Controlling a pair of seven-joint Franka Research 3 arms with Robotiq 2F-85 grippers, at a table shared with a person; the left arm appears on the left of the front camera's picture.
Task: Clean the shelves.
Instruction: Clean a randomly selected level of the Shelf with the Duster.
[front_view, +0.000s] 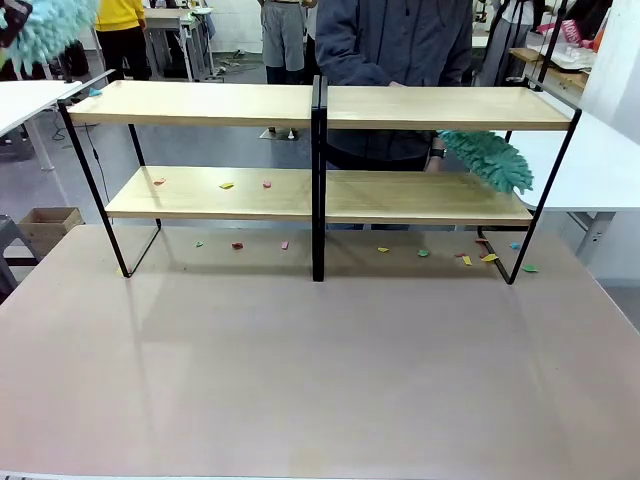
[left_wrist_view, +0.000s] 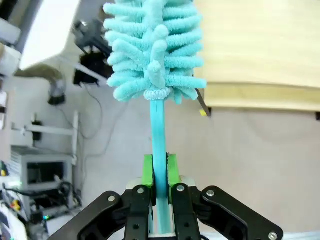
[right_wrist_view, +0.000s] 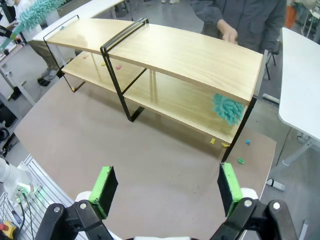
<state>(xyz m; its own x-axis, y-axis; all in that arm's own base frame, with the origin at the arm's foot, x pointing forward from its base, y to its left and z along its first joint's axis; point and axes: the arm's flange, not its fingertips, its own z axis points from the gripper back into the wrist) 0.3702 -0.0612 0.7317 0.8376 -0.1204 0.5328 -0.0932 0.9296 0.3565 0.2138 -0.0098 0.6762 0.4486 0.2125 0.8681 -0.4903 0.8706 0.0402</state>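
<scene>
left end effector (left_wrist_view: 160, 166) clamps duster handle (left_wrist_view: 158, 127) | right end effector (right_wrist_view: 166, 177) open | duster head (left_wrist_view: 152, 45) cropped

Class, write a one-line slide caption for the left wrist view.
Left gripper, fingers shut on a turquoise duster, holds it near the end of the light-wood shelves.

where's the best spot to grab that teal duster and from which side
Grip the duster by its thin straight handle, below the fluffy head. Come from the tail end along the handle, with a pad on each side. The head looks soft and would likely squash and slip, while the handle is narrow and looks stiff. The left gripper is shut on it that way.
</scene>
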